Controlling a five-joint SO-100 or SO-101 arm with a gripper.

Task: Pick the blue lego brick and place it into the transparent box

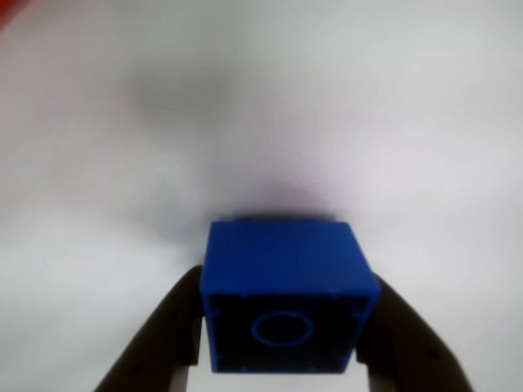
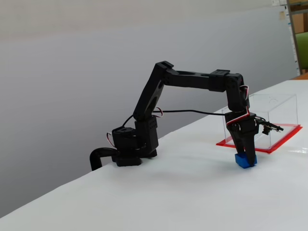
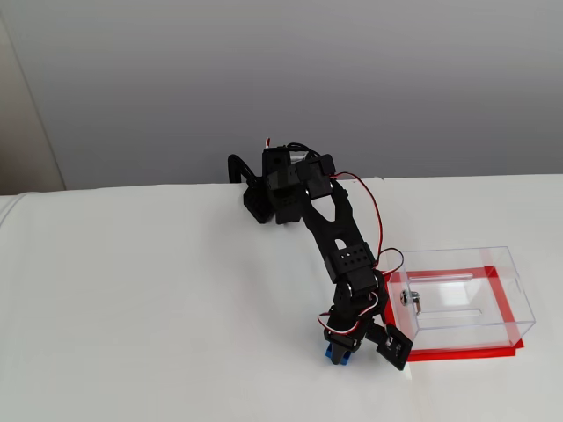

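Arm [image 2: 192, 79] links rise from the black base [image 2: 127, 149] at the table's [image 2: 144, 202] rear edge, bend at a high elbow, run nearly level across in a fixed view, then drop at the wrist so the gripper [image 2: 246, 158] points straight down at the white tabletop. In the fixed view from above, the same arm [image 3: 339, 237] stretches from the base toward the front of the table, with the gripper [image 3: 339, 351] ending just left of the box.

Both dark fingers [image 1: 167, 335] press against opposite sides of the blue lego brick [image 1: 286, 294] in the wrist view, so the gripper [image 1: 282, 359] is closed on it, the jaws only as far apart as the brick is wide. The brick [image 2: 245, 160] sits at the fingertips, low at the table surface; whether it touches the table cannot be told.

Seen close, the brick is bright blue and roughly cubic, with a hollow face showing a round tube ring inside turned toward the wrist camera. From above only a sliver of blue [image 3: 332, 353] shows under the fingers.

Near the gripper stands the transparent box [image 3: 462, 299], a clear rectangular case on a flat red base [image 3: 457, 353], with a small silver lock [image 3: 409, 299] on the face toward the arm.
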